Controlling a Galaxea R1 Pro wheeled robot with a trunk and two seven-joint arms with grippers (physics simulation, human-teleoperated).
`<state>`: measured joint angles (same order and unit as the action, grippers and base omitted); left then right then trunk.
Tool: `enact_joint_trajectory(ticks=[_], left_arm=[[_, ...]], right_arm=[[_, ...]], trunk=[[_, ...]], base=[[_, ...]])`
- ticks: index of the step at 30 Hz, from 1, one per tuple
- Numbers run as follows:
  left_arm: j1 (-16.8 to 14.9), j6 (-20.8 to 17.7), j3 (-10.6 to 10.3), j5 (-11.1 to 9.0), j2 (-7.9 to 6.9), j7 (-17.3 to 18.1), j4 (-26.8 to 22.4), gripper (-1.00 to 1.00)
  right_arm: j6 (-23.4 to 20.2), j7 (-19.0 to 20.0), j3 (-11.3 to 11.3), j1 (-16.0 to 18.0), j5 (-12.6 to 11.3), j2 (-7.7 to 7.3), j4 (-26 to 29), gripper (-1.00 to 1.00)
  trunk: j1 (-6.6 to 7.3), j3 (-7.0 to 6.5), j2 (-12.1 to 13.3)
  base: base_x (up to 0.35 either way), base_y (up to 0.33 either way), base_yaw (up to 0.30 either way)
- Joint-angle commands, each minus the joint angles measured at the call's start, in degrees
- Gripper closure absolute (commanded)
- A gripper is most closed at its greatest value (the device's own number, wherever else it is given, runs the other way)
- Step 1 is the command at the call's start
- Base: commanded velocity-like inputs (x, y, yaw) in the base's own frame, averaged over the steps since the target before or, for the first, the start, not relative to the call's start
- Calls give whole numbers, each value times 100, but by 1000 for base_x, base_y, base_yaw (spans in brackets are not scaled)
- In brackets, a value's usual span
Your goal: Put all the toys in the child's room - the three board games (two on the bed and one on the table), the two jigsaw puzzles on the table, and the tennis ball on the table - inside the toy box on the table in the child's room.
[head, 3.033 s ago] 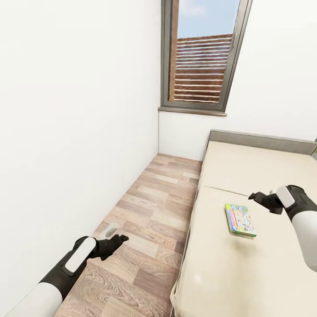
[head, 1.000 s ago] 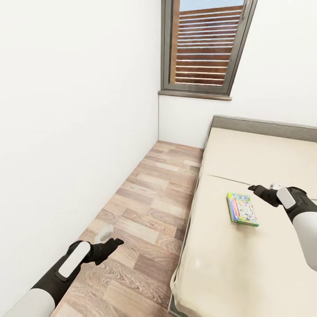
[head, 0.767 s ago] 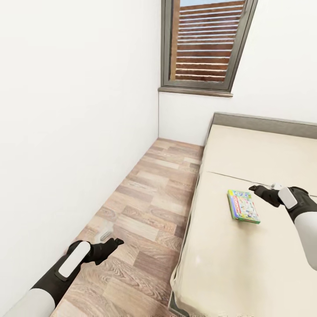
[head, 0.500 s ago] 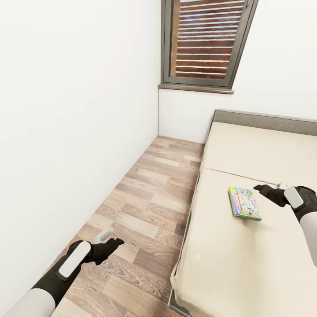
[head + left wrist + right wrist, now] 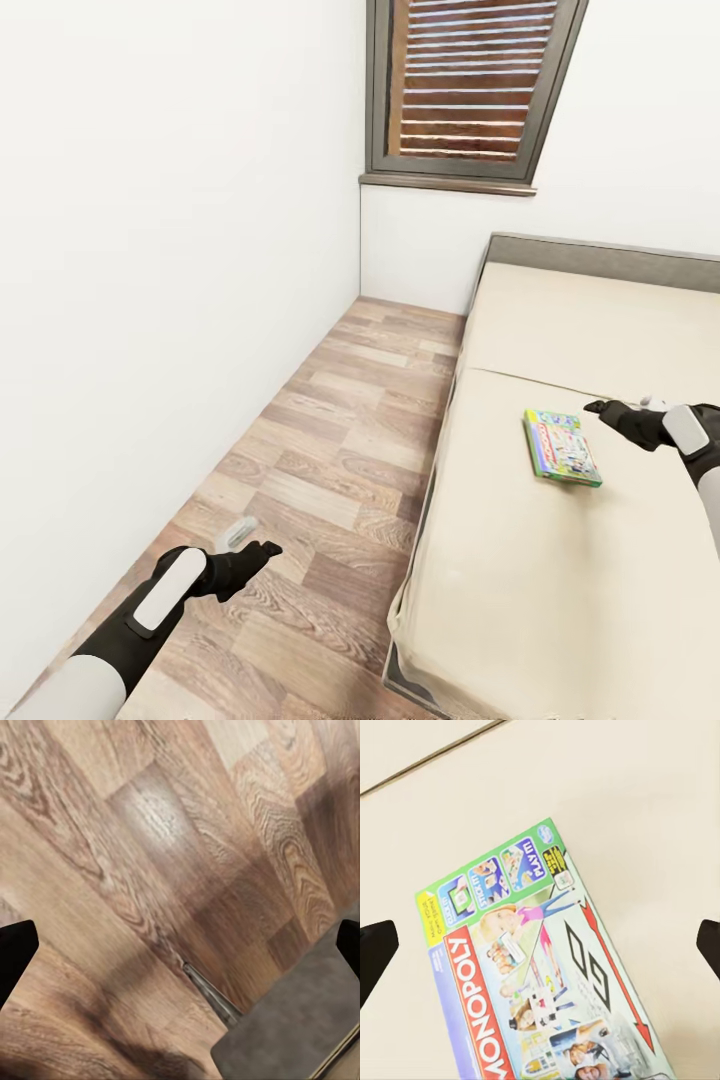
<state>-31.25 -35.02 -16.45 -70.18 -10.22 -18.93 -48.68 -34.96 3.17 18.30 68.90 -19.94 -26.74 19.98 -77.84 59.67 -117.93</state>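
The whole head view has slid: the window [image 5: 470, 90] sits higher and the bed [image 5: 560, 560] fills more of the frame than a few seconds ago, so the camera has tipped down and the robot has shifted. Against the mattress, the right gripper [image 5: 606, 409] has drawn back a little to the right of the Monopoly board game [image 5: 561, 446] and now hangs just beside the box's far right corner, not touching it. That reads as lining up for a pick, with the grasp itself not yet begun.

The game lies flat on the cream mattress, near the middle of the bed, its long side running away from the robot. It is a thin rectangular box, green-edged, with a red Monopoly banner and cartoon figures on the lid [image 5: 540, 982].

The right gripper's fingers are spread wide, one fingertip [image 5: 376, 952] at each side of the wrist view, holding nothing. The left gripper [image 5: 266, 549] hovers over the wood floor [image 5: 330, 480] beside the bed, likewise spread and empty.
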Motion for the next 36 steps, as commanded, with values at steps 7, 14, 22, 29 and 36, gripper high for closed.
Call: enact_joint_trajectory(ticks=[7,14,22,29,36], left_arm=[[-3,4,-24,-65,-5,-50,-10,-100],[-3,4,-25,-65,-6,-49,-10,-100],[-25,-3,-21,-75,-11,-43,-18,-100],[-129,-764,391,-205,2,-31,-1393,-100],[-30,-946,460,-231,32,-26,-1858,-100]], right_arm=[[-83,161,40,24,26,-14,1,-100],[-90,335,33,28,28,-19,10,-100],[-71,753,18,27,55,-38,16,-100],[-54,863,14,23,58,-120,65,-100],[-44,883,16,19,52,-179,74,-100]], trunk=[[-153,196,-284],[-307,386,-565],[-483,604,-886],[-505,680,-926],[-505,694,-926]], base=[[0,0,0],[0,0,0],[0,0,0],[0,0,0],[0,0,0]])
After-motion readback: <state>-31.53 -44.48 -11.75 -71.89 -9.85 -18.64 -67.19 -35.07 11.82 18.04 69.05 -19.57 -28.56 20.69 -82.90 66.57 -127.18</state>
